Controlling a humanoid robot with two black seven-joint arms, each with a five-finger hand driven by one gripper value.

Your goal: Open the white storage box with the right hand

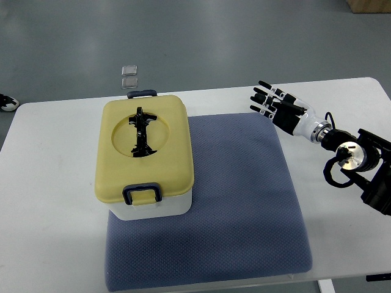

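Item: white plastic storage box with pale yellow lid [145, 152], lid on, near dark-blue latch [142, 194] closed; stands on the left of a blue-grey textured mat [244, 201] on the white bench [49, 183].
Right robot hand [273, 104]: fingers spread, empty, well apart.
Handling: release both latches before lifting the lid.
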